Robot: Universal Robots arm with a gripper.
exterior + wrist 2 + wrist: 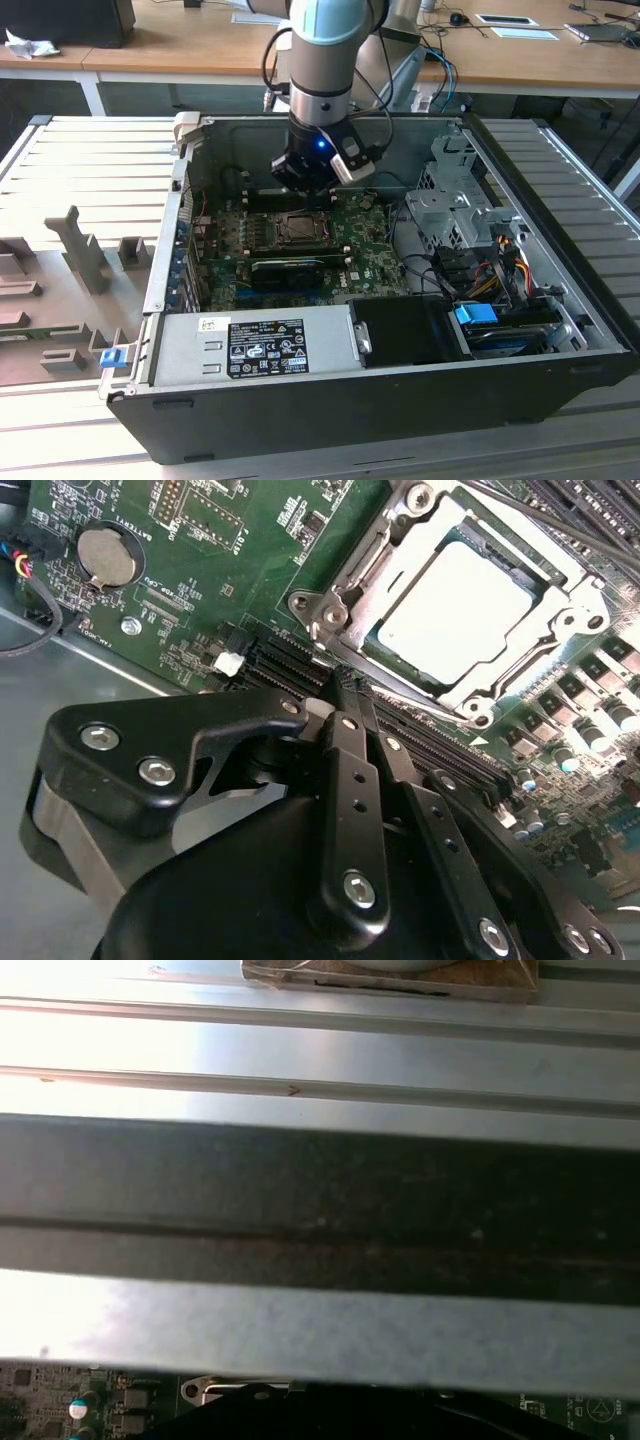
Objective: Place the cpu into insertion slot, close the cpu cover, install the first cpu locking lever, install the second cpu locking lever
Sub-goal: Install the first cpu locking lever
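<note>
Hovering just above the motherboard, my hand has its fingers pressed together on nothing, tips just beside the insertion slot at its one o'clock corner in the exterior view. The cpu already sits in it, and the cpu cover looks lowered around it. I judge the two locking levers remain undone.

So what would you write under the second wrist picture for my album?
The cpu sits in its slot with the cover down, the gripper close beside it.
</note>
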